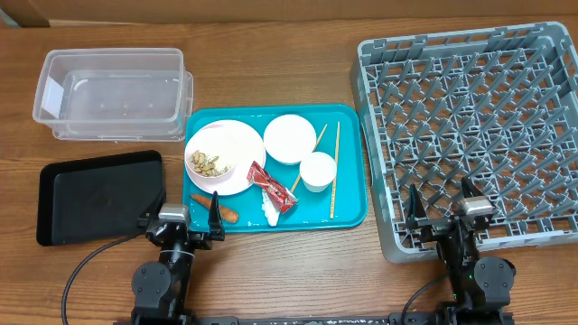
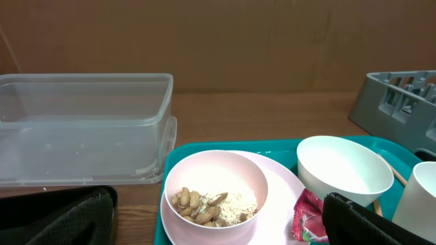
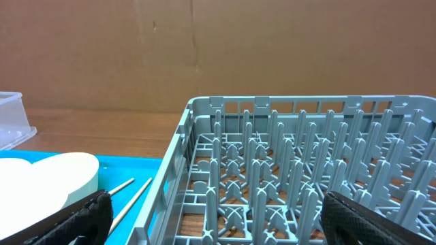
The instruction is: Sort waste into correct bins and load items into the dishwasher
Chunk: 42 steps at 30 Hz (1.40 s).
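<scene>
Plainly, nothing had been sorted or loaded yet.

From overhead, the tub (image 1: 113, 90) beyond the teal tray's (image 1: 348, 212) far-left corner and the black tray (image 1: 95, 194) to its left held nothing. The rack (image 1: 470, 126) to its right carried no dishes. Everything lay on the teal tray:
- the plate (image 1: 239, 143) at its left end, with the pink bowl (image 1: 193, 153) of shells (image 1: 206, 164) on it
- the white bowl (image 1: 290, 138) at its far middle
- the cup (image 1: 317, 171) right of its centre
- the chopsticks (image 1: 335, 171) toward its right side
- the wrapper (image 1: 271, 187) and tissue (image 1: 271, 213) at its near middle
- the carrot (image 1: 200, 199) by its near-left edge

The left gripper (image 1: 181, 218) hung at that near-left edge, jaws spread wide and holding nothing. The right gripper (image 1: 441, 206) sat well right of the teal tray at the rack's near edge, jaws also apart and unladen.

On the left wrist view, the shells (image 2: 204, 202) sat in the pink bowl, with the white bowl (image 2: 344, 170) and wrapper (image 2: 310, 216) to its right. The tub (image 2: 82, 129) past the teal tray's left end held nothing. The dark fingers (image 2: 371, 221) stood far apart with nothing between them.

On the right wrist view, the rack's (image 3: 286, 177) pegs were bare and the chopsticks (image 3: 129, 194) lay on the teal tray's right strip. The fingers (image 3: 75, 218) were again wide apart.

By my reading, all four kinds of waste and every dish were left to move.
</scene>
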Motion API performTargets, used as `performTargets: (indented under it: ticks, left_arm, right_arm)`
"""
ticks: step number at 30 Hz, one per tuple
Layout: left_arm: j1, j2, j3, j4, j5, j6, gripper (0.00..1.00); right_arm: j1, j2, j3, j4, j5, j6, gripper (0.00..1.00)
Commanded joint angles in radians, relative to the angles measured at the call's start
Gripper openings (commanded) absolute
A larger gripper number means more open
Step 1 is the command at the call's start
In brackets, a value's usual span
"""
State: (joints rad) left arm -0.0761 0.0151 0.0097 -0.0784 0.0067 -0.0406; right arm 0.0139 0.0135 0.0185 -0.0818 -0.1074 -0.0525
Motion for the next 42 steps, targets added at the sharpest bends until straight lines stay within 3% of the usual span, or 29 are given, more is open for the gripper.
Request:
performTargets:
  ticks: [1,42]
  left_arm:
    - [0.006,-0.011,-0.005,0.001,-0.006,0.026,1.00]
    - [0.006,-0.011,-0.005,0.006,-0.032,0.027,1.00]
  right_arm:
    - [0.005,-0.011,-0.011,0.006,0.002,0.000,1.00]
    - [0.005,-0.011,-0.011,0.008,0.002,0.000,1.00]
